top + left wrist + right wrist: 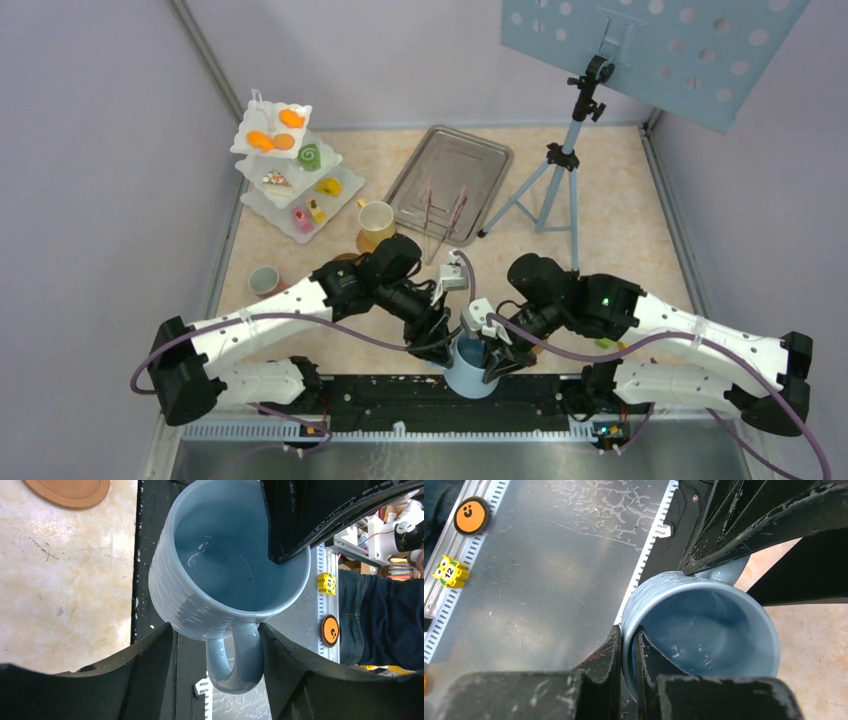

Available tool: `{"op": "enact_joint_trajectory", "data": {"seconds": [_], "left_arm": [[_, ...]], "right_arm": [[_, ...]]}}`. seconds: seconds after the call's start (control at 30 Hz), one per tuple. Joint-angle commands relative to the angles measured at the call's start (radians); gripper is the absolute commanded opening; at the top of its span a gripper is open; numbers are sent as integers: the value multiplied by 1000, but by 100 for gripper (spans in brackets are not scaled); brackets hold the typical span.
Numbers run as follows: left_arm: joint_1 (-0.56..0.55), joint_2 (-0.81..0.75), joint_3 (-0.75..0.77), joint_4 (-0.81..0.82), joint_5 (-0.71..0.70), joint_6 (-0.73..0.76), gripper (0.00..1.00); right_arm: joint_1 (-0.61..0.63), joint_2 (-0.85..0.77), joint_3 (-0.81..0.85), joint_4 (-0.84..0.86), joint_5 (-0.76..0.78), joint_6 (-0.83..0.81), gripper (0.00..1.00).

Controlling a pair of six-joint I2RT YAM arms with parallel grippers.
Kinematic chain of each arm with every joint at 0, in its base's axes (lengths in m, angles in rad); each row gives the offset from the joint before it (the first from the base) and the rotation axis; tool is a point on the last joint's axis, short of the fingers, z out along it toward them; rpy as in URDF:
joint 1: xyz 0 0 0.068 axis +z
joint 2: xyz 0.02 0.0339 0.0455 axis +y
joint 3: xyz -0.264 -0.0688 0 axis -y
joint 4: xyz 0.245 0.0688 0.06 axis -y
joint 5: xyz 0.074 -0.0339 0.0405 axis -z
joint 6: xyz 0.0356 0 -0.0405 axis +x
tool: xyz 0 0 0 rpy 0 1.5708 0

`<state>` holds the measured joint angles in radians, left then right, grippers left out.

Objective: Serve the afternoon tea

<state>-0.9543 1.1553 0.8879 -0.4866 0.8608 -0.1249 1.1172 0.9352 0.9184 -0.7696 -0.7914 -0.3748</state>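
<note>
A light blue mug (470, 372) is held up above the near edge between my two grippers. My right gripper (492, 355) is shut on its rim, one finger inside and one outside, as the right wrist view shows (628, 650). My left gripper (215, 630) is open, its fingers on either side of the mug's handle (235, 655); the right finger touches the handle. The white three-tier stand (250, 143) at the back left carries orange biscuits (270, 140), a green swirl roll (309, 156), a yellow wedge (328, 186) and a pink slice (302, 218). A yellow cup (376, 218) and a small grey cup (264, 280) stand nearby.
A metal tray (450, 165) with pink tongs (445, 210) lies at the back middle. A tripod (560, 170) holding a blue perforated board (650, 45) stands at the back right. A brown coaster (70, 490) lies behind and to the right of the mug. A yellow block (450, 572) and an orange disc (471, 515) sit off the table's front.
</note>
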Motion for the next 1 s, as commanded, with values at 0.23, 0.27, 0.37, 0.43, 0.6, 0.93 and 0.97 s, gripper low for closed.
{"op": "enact_joint_trajectory", "data": {"seconds": [0.23, 0.27, 0.37, 0.43, 0.6, 0.93, 0.97], "left_arm": [[-86, 37, 72, -58, -61, 86, 23], [-88, 34, 78, -66, -80, 95, 8], [-91, 5, 78, -69, -208, 105, 0], [-91, -23, 73, -63, -322, 88, 0], [-90, -77, 63, -77, -628, 14, 0], [-80, -155, 35, -275, -1455, -449, 0], [-77, -174, 20, -287, -1524, -505, 0]], "right_arm": [[2, -68, 54, 98, -33, -53, 0], [2, -73, 51, 101, -20, -52, 0], [2, -92, 29, 125, 57, -20, 8], [1, -114, -1, 171, 136, 30, 26], [1, -230, -117, 320, 516, 157, 70], [-26, -361, -166, 363, 1484, 643, 95], [-27, -360, -164, 350, 1505, 667, 95]]}}
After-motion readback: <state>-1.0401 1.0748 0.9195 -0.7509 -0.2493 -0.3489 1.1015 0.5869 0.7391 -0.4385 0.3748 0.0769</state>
